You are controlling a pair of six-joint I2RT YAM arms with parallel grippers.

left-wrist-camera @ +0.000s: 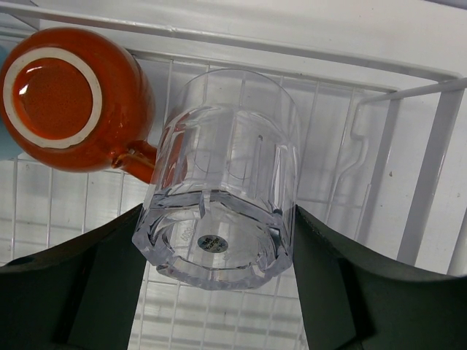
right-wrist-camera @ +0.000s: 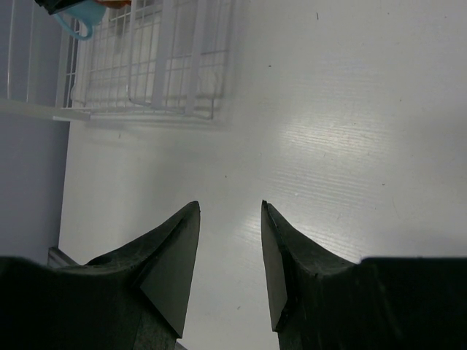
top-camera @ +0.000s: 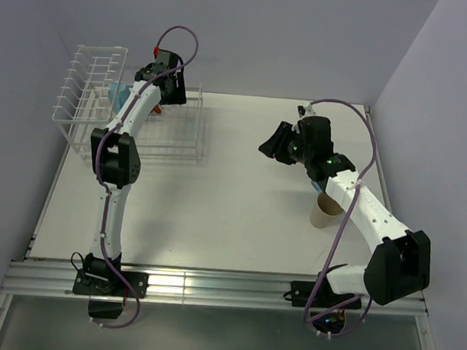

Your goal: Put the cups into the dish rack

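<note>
White table (top-camera: pixel 238 216): 1, no print on it. Dish rack (top-camera: pixel 183 138): 1, white thin wire, at the far-left corner, low basket w/ a taller slotted end; no brand seen. Left gripper (left-wrist-camera: pixel 219 251) is over the basket, fingers pressed to both sides of the clear tumbler (left-wrist-camera: pixel 230 168), grasping it near its base. Right gripper (right-wrist-camera: pixel 228 211) hangs above bare table, jaws apart, nothing btwn them.

Cups in view: 4.
- Tumbler: 1, faceted, upside down; can't tell if it rests on the wires.
- Red-orange cup (left-wrist-camera: pixel 69 98): 1, upside down in the rack just beside the tumbler, pale ring round its base, handle toward the tumbler.
- Light blue mug (top-camera: pixel 118 95): 1, in the rack by the slotted end.
- Beige cup (top-camera: pixel 325 213): 1, upright on the table, partly under the right arm, well apart from the rack.

Only label: 1 small round sticker (left-wrist-camera: pixel 212 243) on the tumbler's base; text too small to read.
</note>
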